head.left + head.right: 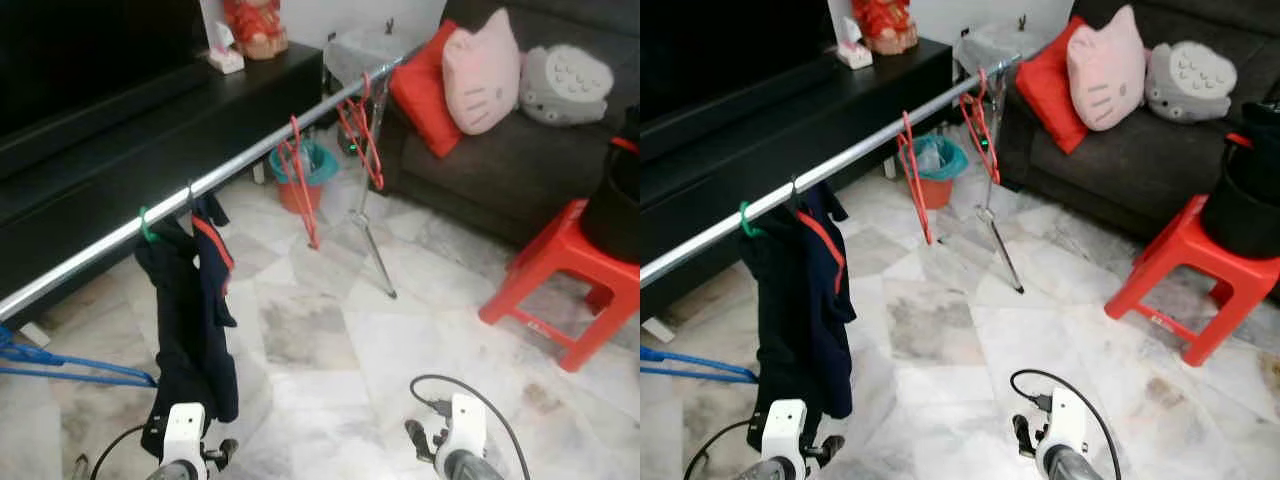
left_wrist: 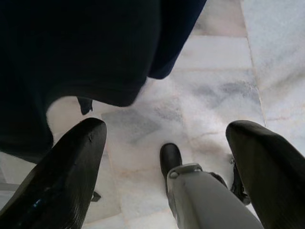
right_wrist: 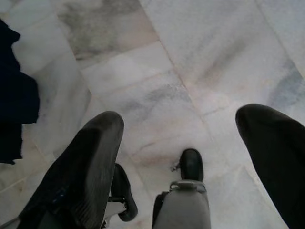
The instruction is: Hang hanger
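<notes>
Well, both grippers, left (image 2: 167,138) and right (image 3: 176,129), hang spread wide, empty; dark garment (image 2: 71,52) hides the floor beyond the left one.

A home living room: dark sofa (image 1: 500,170) with a cat-face cushion (image 1: 482,72), long black TV cabinet (image 1: 150,130), marble-tiled floor (image 1: 380,360), red plastic stool (image 1: 565,285), and a metal clothes rail (image 1: 200,185) hung with dark garments (image 1: 190,310).

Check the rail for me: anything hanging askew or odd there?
Mostly tidy. The dark garment hangs bunched on the rail; two red hangers further along hang empty. Both grippers are open and empty.
</notes>
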You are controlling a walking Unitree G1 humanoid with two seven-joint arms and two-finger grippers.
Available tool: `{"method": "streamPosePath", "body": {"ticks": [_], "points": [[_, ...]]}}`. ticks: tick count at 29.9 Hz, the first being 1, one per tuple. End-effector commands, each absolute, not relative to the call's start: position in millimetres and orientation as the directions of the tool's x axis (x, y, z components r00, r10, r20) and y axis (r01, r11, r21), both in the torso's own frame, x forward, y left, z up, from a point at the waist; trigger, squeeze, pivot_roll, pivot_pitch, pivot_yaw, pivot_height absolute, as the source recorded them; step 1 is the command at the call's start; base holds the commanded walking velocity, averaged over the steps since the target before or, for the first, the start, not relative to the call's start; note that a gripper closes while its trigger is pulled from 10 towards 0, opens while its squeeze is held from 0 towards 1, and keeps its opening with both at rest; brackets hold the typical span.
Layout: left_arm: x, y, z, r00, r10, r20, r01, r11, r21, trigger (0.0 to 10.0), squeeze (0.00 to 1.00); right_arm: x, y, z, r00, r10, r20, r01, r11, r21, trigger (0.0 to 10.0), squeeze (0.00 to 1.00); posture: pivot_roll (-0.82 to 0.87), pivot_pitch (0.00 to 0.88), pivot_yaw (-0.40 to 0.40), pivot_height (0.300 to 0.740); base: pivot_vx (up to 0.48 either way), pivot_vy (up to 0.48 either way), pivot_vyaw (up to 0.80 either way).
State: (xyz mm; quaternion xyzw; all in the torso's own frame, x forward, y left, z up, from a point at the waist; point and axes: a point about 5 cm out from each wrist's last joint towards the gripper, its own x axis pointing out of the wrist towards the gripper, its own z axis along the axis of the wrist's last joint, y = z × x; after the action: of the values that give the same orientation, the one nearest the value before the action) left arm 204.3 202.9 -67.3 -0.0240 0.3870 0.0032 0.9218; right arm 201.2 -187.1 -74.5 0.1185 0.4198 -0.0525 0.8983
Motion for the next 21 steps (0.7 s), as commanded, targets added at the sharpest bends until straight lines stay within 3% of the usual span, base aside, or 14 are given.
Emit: {"method": "streamPosePath", "body": {"ticks": [1,5,11,14,21], "points": [[202.6,202.5,-68.1,0.702,-0.002,-0.712,-0.029,0.999,-0.031,10.0,0.00,199.4,-190.1,-75.0,0.640,-0.004,-0.769,0.198,0.967,0.160,10.0,0.00,0.02,0.033,0.010,0.740,0.000,0.000,0.00],[203.8,203.1,-67.3,0.705,-0.002,-0.709,-0.030,0.999,-0.032,10.0,0.00,200.2,-190.4,-74.5,0.642,0.003,-0.766,0.173,0.974,0.149,10.0,0.00,0.02,0.031,0.010,0.740,0.000,0.000,0.00],[205.2,204.3,-65.9,0.715,-0.004,-0.699,-0.027,0.999,-0.033,10.0,0.00,200.0,-190.2,-74.6,0.643,0.004,-0.766,0.179,0.971,0.156,10.0,0.00,0.02,0.031,0.010,0.740,0.000,0.000,0.77],[205.9,202.8,-65.3,0.722,-0.017,-0.691,-0.012,0.999,-0.036,10.0,0.00,199.5,-190.0,-74.9,0.642,0.003,-0.767,0.186,0.970,0.159,10.0,0.00,0.02,0.024,0.010,0.740,0.000,0.000,0.00],[218.5,206.6,-48.5,0.830,-0.076,-0.552,0.090,0.996,-0.002,10.0,0.00,197.3,-189.9,-76.0,0.640,-0.001,-0.768,0.193,0.968,0.160,10.0,0.00,0.03,0.006,0.023,0.740,0.000,0.000,0.00]]}}
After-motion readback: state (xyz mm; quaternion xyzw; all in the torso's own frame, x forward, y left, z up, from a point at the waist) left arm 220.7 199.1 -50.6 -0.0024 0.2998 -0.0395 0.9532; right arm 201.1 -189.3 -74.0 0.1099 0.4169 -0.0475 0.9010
